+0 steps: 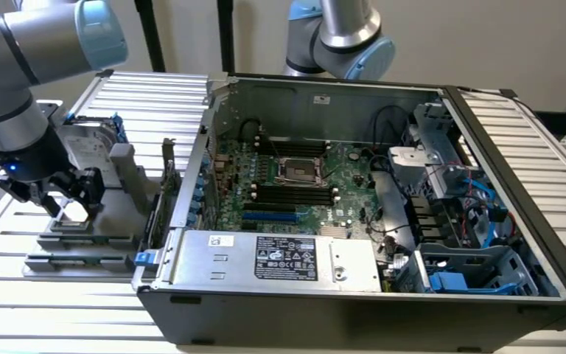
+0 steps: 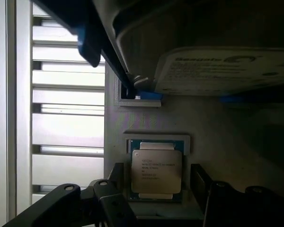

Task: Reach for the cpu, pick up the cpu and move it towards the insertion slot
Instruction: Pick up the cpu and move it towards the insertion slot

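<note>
The cpu (image 2: 156, 171), a small square chip with a silvery face, lies flat in a recess of a grey holder (image 2: 222, 127). My gripper (image 2: 157, 183) hangs low over it, open, with one dark finger (image 2: 117, 176) on each side and a small gap to the chip's edges. In the exterior view the gripper (image 1: 70, 198) is at the left, down over the cpu (image 1: 74, 212) on the grey holder (image 1: 116, 221). The insertion slot (image 1: 300, 169), a square socket with a shiny frame, sits on the motherboard inside the open computer case (image 1: 519, 221).
A silver hard drive (image 1: 91, 144) with a blue bracket stands on the holder just behind the cpu, its label (image 2: 227, 71) close above the chip. Black memory slots (image 1: 288, 198) and a blue slot (image 1: 271, 217) lie near the socket. A power supply (image 1: 273, 258) fills the case front. A second arm (image 1: 337, 37) hangs behind the case.
</note>
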{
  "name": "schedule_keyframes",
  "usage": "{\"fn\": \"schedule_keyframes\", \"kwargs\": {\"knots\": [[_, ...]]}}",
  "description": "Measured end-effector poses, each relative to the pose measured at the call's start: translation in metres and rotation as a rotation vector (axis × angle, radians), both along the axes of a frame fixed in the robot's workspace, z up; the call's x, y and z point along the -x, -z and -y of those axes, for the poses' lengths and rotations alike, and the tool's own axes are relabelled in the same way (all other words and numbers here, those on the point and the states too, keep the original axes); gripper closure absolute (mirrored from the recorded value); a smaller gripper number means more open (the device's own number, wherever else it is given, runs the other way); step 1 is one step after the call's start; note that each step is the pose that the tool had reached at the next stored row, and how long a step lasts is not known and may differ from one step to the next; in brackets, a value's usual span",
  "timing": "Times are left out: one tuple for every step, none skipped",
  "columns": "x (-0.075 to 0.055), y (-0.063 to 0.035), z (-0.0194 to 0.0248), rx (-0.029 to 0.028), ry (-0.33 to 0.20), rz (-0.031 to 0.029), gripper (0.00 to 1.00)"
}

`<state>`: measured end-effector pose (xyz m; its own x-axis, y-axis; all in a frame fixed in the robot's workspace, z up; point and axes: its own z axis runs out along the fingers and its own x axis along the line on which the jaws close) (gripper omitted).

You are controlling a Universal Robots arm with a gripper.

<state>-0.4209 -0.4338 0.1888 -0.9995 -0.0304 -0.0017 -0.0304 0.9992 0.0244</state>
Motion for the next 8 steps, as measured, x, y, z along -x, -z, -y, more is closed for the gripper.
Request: {"fn": "schedule_keyframes", "kwargs": {"knots": [[0.0000, 0.0004, -0.0001, 0.0001, 0.000, -0.0002, 0.33], [0.0000, 0.0005, -0.0002, 0.0000, 0.000, -0.0004, 0.33], [-0.0001, 0.0007, -0.0002, 0.0000, 0.000, -0.0007, 0.33], [-0.0002, 0.0009, -0.0004, -0.0002, 0.000, -0.0011, 0.33], [-0.0003, 0.0010, -0.0004, -0.0001, 0.000, -0.0019, 0.33], [-0.0004, 0.0012, -0.0005, -0.0001, 0.000, -0.0029, 0.33], [-0.0006, 0.0014, -0.0006, -0.0001, 0.000, -0.0034, 0.33], [-0.0008, 0.0016, -0.0006, -0.0001, 0.000, -0.0040, 0.33]]}}
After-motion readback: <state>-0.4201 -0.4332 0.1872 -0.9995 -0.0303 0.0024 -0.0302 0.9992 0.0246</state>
